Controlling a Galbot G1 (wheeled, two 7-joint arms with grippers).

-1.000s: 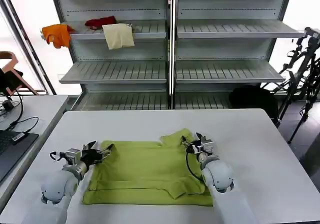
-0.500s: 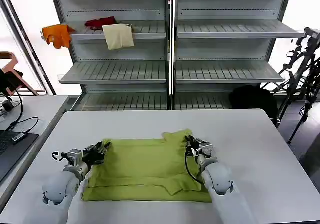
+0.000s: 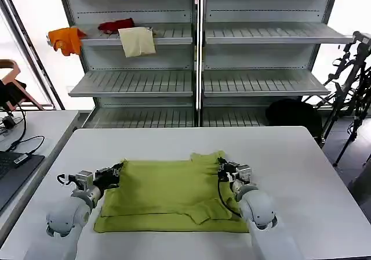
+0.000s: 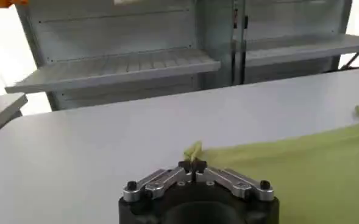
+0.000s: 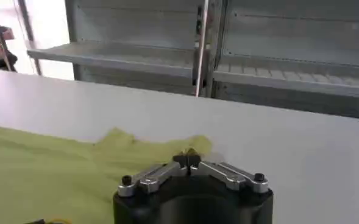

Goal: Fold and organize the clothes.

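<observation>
The lime-green T-shirt (image 3: 168, 193) lies partly folded on the white table (image 3: 290, 155), plain side up, a folded-over flap near its front edge. My left gripper (image 3: 117, 172) is shut on the shirt's far left corner; a pinch of green cloth (image 4: 193, 150) pokes out between its fingertips. My right gripper (image 3: 223, 168) is shut on the far right corner, where the sleeve (image 5: 149, 146) bunches just beyond the closed tips (image 5: 189, 159). Both grippers sit low over the table at the shirt's far edge.
A grey shelf unit (image 3: 197, 68) stands behind the table, with orange (image 3: 66, 39), red (image 3: 116, 25) and cream (image 3: 137, 41) garments on its upper left shelf. A laptop and cables (image 3: 14, 161) lie on a side table at left. Tripods (image 3: 351, 86) stand at right.
Both grippers have closed on the shirt's far corners and risen a little. The right sleeve is still bunched.
</observation>
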